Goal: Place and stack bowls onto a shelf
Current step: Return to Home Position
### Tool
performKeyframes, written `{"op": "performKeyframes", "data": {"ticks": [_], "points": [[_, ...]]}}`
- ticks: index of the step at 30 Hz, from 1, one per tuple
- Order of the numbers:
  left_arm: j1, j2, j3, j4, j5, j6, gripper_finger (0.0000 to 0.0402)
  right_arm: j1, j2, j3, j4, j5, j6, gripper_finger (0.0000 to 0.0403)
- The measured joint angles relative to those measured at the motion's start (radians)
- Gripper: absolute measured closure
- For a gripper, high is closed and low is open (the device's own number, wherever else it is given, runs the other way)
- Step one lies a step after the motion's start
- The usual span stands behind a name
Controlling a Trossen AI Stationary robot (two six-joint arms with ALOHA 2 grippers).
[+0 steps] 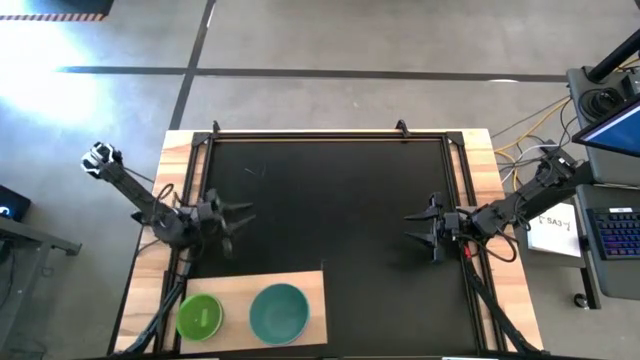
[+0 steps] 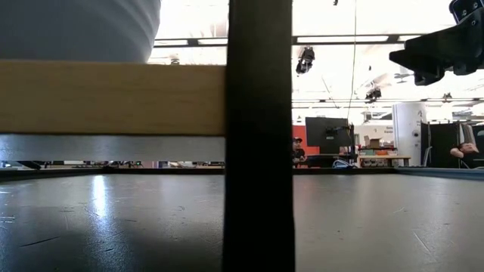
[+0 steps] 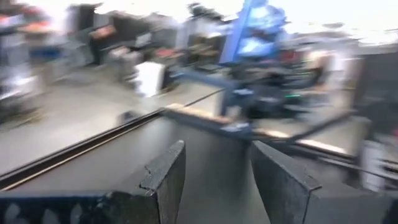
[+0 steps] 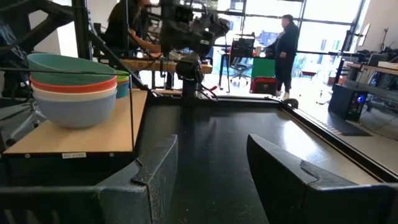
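Black jointed arms [image 1: 140, 200] trail dark cables [image 1: 482, 300] and end in wedge-shaped fingers [image 4: 155, 174].

A large black mat [image 1: 330, 210] covers most of the light-wood table [image 1: 478, 150]. Right of the table lie a white sheet of paper [image 1: 556, 228] and a lit keyboard [image 1: 618, 235]. Far off, a person [image 4: 287, 46] in dark clothes stands by bright windows [image 4: 326, 25].

Light-wood shelf [image 1: 305, 285] lies flat over the black mat [image 1: 330, 200], at its near corner on the left arm's side. Two upright bowl stacks sit side by side on it. Larger stack [image 1: 278, 312]: teal on top, then orange-red, pale grey-blue at the bottom. Smaller stack [image 1: 199, 316]: green on top, poss. blue lower down.
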Motion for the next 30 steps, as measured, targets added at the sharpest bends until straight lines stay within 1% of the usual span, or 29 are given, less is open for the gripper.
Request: {"op": "performKeyframes", "data": {"ticks": [3,6,9,13,20,23,27,30], "points": [[0.010,0.023,-0.101,0.234,0.165,0.126,0.0237,0.000,0.000,0.000,0.000,0.000,0.000,0.0220],[0.032,0.038,-0.167,0.381,0.257,0.178,0.0237,0.000,0.000,0.000,0.000,0.000,0.000,0.0220],[0.063,0.043,-0.187,0.403,0.310,0.182,0.0237,0.000,0.000,0.000,0.000,0.000,0.000,0.0220],[0.122,0.039,-0.192,0.407,0.408,0.217,0.0237,0.000,0.000,0.000,0.000,0.000,0.000,0.0220],[0.241,0.015,-0.213,0.415,0.407,0.235,0.0237,0.000,0.000,0.000,0.000,0.000,0.000,0.0220],[0.313,0.002,-0.213,0.414,0.407,0.280,0.0237,0.000,0.000,0.000,0.000,0.000,0.000,0.0220],[0.440,-0.008,-0.213,0.414,0.407,0.341,0.0237,0.000,0.000,0.000,0.000,0.000,0.000,0.0220],[0.573,-0.008,-0.213,0.413,0.406,0.343,0.0237,0.000,0.000,0.000,0.000,0.000,0.000,0.0220]]}}
